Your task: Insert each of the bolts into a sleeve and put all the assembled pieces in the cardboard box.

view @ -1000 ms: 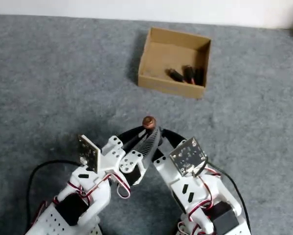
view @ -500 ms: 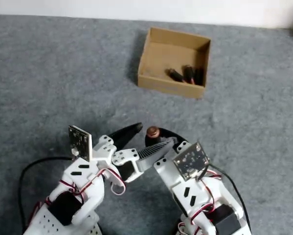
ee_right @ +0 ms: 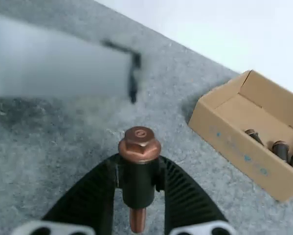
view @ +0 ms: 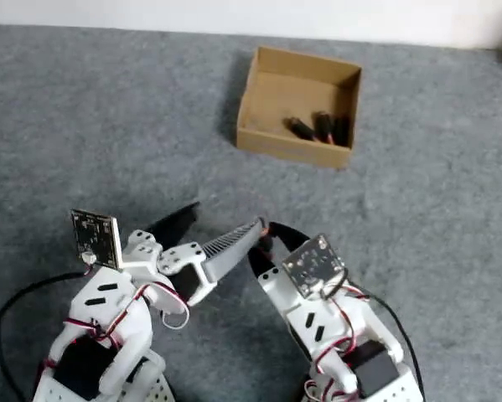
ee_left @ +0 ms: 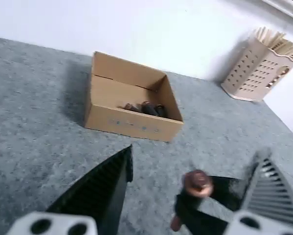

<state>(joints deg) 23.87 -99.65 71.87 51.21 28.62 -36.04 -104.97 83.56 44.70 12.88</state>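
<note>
My right hand [ee_right: 138, 169] is clamped on a black sleeve [ee_right: 138, 188], one finger pressed to each side, and holds it upright above the grey surface [view: 83, 109]. A copper-coloured bolt [ee_right: 139, 143] sits in the sleeve. Its hexagonal head rests on the sleeve's upper end, and the tip of its shank pokes out of the lower end, between my fingers.

My left hand [view: 225, 216] hangs just beside the right one with its fingers spread wide apart and nothing between them. From above, the tip of its ribbed finger lies right next to the bolt head; I cannot tell whether the two touch. Seen from my left wrist, the bolt and sleeve stand inside the spread of my left fingers, nearer the ribbed one than the dark one.

The cardboard box [view: 292, 146] stands open-topped on the surface, well apart from both hands and beyond them, toward the white wall. Several dark assembled pieces [view: 318, 127] lie together on its floor, close to one side wall. A beige perforated holder [ee_left: 256, 68] with sticks in it stands against the wall, off to one side of the box.
</note>
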